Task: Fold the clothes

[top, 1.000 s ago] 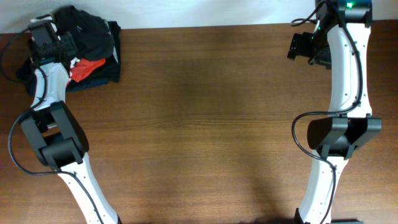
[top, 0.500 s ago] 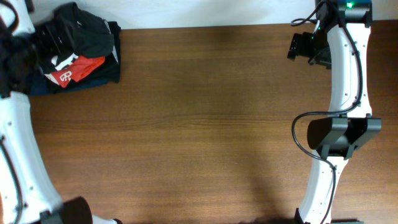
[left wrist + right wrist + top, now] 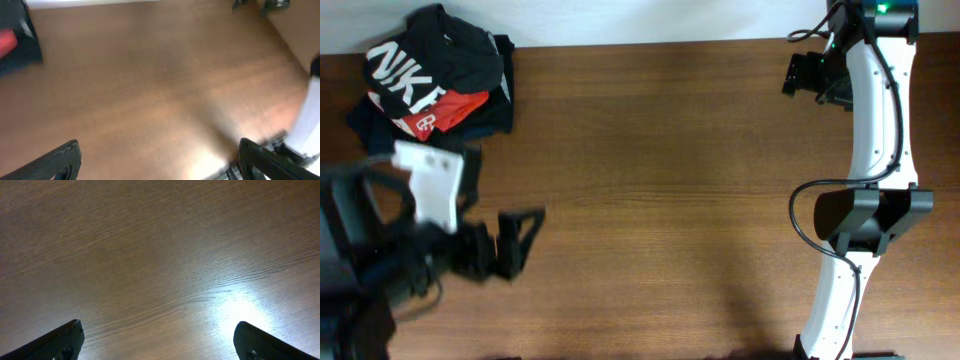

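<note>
The black T-shirt with white NIKE lettering (image 3: 430, 52) lies crumpled on top of a clothes pile at the table's far left corner. My left gripper (image 3: 525, 240) is open and empty over the left middle of the table, well in front of the pile, and blurred. In the left wrist view its fingers (image 3: 160, 160) frame bare wood, with a dark edge of the pile (image 3: 20, 42) at the top left. My right gripper (image 3: 805, 75) is at the far right corner; in the right wrist view its fingers (image 3: 160, 340) are wide open over bare wood.
A red shirt with white lettering (image 3: 440, 110) and dark folded garments (image 3: 485, 115) lie under the black T-shirt. The brown wooden table (image 3: 660, 200) ends at a white wall along the back. The right arm (image 3: 870, 150) stands along the right side.
My left arm has swung away from the clothes pile toward the front and right, uncovering the NIKE lettering. The right arm has not moved.
</note>
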Robot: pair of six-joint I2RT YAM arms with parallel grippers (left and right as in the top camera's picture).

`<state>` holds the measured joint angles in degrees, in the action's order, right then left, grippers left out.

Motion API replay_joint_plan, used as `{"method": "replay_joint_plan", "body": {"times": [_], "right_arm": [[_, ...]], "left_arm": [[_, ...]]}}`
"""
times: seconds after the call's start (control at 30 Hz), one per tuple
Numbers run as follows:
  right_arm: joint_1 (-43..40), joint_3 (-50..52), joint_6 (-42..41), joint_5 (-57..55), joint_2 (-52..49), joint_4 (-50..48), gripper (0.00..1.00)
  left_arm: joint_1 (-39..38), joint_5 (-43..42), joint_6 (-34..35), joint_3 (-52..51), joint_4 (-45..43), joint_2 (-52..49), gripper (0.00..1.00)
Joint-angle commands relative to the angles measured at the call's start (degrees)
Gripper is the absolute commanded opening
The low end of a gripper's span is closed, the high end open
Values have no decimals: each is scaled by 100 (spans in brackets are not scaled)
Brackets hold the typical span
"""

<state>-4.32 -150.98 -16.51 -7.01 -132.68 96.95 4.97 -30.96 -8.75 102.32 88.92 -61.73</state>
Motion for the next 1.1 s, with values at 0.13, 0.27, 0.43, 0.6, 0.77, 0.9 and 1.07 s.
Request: {"method": "replay_joint_plan", "body": {"times": [0.13,0.27,0.43,0.6,0.77,0.9,1.07], "right_arm": [[-22,-96,-70,-11,160,15,99],[-22,-96,-72,-11,160,15,99],[-22,-96,-72,-11,160,17,99],[-22,-96,-72,-11,160,15,99],[-22,-96,-72,-11,160,15,99],[-22,-96,-72,-11,160,15,99],[-22,-96,-72,-11,160,15,99]], "left_arm": [[-22,-66,-125,-282,776,610,99],[-22,579,-125,-446,776,627,99],[-33,660,-125,-2087,-638,1102,99],[-348,1132,-129,-5209,-3991,3008,99],[-361,1300,-127,-6627,-5073,4002,99],[-343,1303,-122,-7563,-6328,4461,99],[-343,1757,483,-8937,-7836,5488,99]]}}
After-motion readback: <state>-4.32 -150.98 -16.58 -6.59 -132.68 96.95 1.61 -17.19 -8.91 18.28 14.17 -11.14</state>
